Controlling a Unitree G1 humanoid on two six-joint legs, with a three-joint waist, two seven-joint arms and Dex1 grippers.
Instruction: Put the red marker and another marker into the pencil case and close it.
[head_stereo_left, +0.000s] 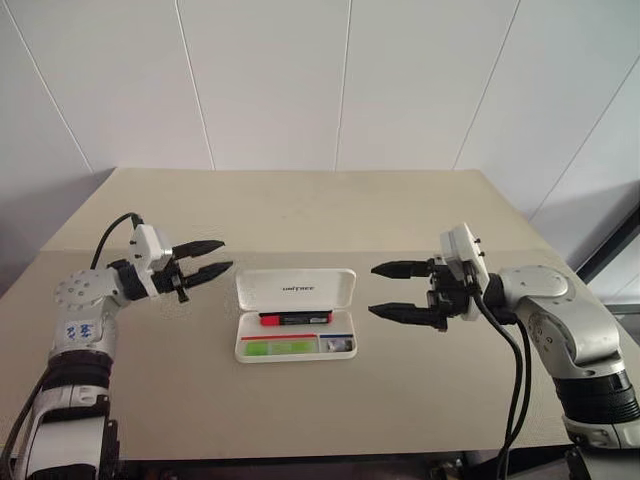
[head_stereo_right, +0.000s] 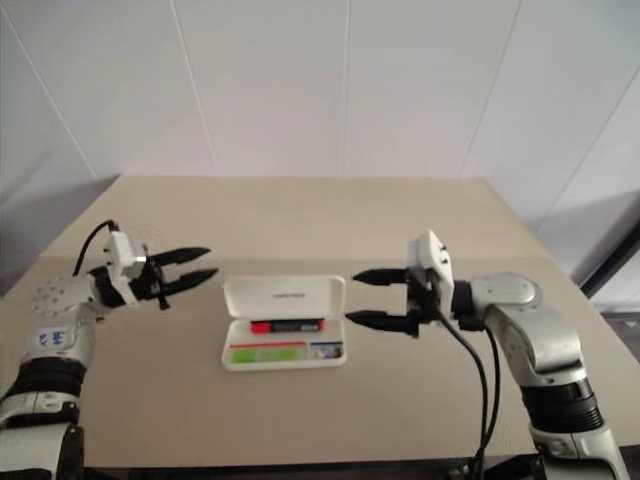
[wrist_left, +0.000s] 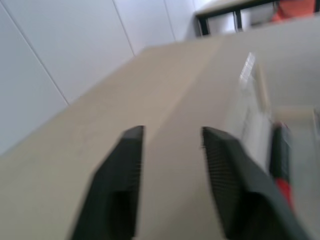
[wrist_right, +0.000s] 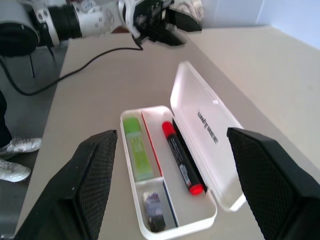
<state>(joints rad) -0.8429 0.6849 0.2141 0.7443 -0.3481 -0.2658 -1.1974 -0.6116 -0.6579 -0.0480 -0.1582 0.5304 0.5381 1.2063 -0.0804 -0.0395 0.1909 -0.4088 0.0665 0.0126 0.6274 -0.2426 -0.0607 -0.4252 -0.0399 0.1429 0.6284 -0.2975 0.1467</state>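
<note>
Lid lettering: "unitree" in small dark letters, one line, on the raised lid of the pencil case (wrist_right: 202, 131), which stands open on the bench between the two grippers.
Other writing: blue marks on a white sticker on the left forearm (head_stereo_left: 83, 331), too small to read.

Bright, even indoor light, soft faint shadows — left wrist view blurred, unfocused
</note>
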